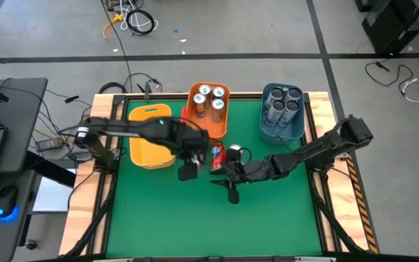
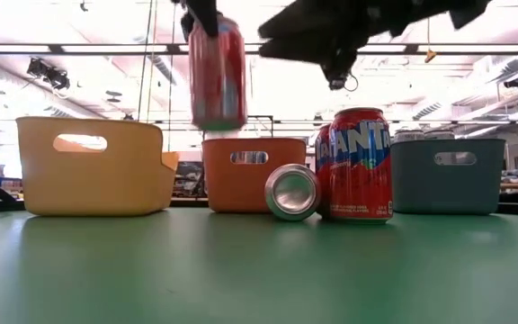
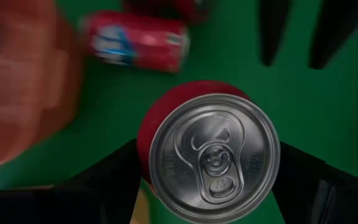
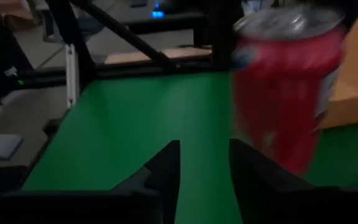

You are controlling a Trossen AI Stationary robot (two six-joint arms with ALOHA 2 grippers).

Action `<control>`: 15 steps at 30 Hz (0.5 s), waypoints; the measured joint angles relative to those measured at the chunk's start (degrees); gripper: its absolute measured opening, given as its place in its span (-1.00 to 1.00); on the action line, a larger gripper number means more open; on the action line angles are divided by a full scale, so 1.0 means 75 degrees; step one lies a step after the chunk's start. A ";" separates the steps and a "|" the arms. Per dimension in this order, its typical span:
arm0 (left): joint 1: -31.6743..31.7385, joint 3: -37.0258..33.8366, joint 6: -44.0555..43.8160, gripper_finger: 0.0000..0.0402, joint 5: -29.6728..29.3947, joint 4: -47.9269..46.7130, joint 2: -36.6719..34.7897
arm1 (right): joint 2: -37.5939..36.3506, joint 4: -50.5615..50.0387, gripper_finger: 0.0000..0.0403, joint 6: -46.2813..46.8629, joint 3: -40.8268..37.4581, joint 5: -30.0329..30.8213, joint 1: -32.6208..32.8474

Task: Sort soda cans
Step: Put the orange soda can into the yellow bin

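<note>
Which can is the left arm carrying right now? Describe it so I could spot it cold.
Start at the yellow bin on the green table. Just right of it, in the air, hangs a red can, upright, clamped in the left gripper. Unlike the three red cans on the table, it touches nothing below.

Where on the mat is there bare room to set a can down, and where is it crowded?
The green mat is bare along the near edge and on both near corners. It is crowded mid-table: the left gripper holds a red can aloft beside the yellow bin, with the right gripper and three more red cans close by.
</note>
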 joint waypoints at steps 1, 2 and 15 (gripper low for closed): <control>0.0062 0.0225 -0.0026 0.46 -0.0134 -0.0215 -0.0074 | -0.0137 -0.0144 -0.38 -0.0008 0.0005 0.0000 0.0003; 0.0136 0.0459 -0.0075 0.46 -0.0293 -0.0453 -0.0106 | -0.0256 -0.0330 -0.37 -0.0014 0.0005 0.0000 0.0002; 0.2012 0.1343 -0.1265 0.46 -0.1564 -0.2458 -0.1065 | -0.1333 -0.1677 -0.31 -0.0193 0.0007 0.0259 -0.0017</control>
